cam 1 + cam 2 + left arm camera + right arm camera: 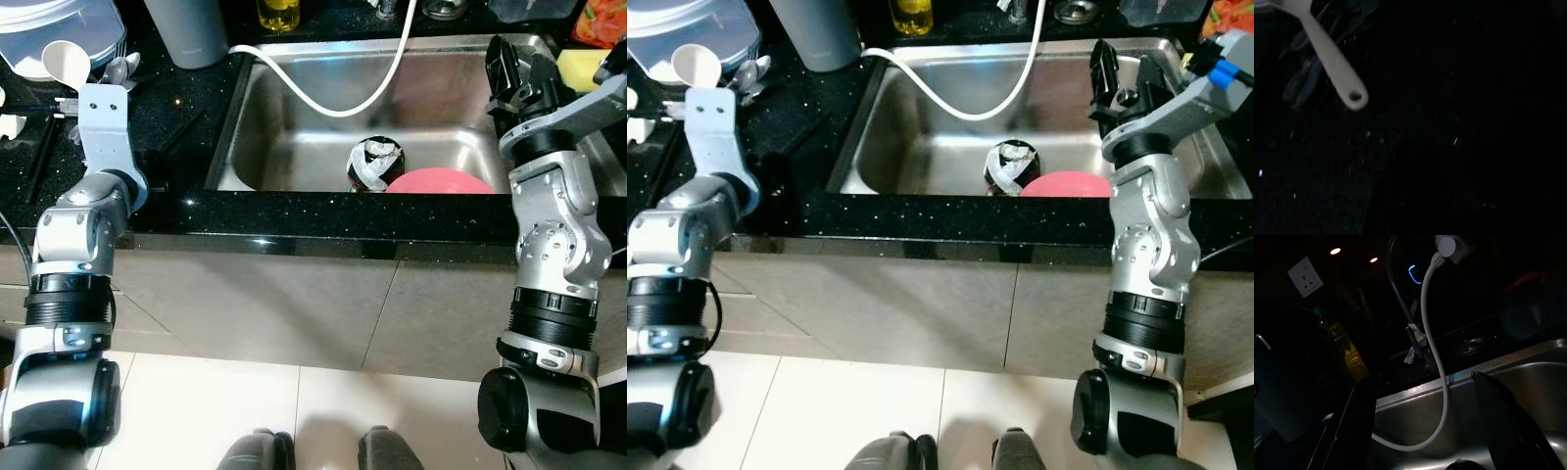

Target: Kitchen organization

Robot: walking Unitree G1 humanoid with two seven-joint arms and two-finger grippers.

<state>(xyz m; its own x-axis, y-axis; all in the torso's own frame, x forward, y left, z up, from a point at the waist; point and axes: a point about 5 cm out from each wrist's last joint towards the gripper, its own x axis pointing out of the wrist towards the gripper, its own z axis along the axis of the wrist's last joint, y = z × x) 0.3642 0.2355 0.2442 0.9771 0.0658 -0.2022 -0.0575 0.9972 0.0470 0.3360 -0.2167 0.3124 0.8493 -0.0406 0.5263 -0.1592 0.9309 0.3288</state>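
Steel sink, centre of frame, set into black speckled counter. On the sink floor near the front wall: a dark round vessel with white patches, touching a pink bowl on its right; the counter's front edge hides the lower part of both. A white hose loops down from the top of frame, sweeps across the basin and runs out over the left rim toward a grey cylinder standing at upper left.

Right gripper is raised over the right end of the sink, upper right of frame. Its two black fingers stand well apart with nothing between them; the right wrist view looks between them at the hose, the tap and a yellow bottle. A yellow sponge lies on the counter just right of it.

Left arm reaches over the counter at upper left of frame; left gripper is hidden past the wrist, cannot tell its fingers. Ahead of it, a white scoop and spoons. Left wrist view is very dark: a pale handle with a hole at its end over dark counter.
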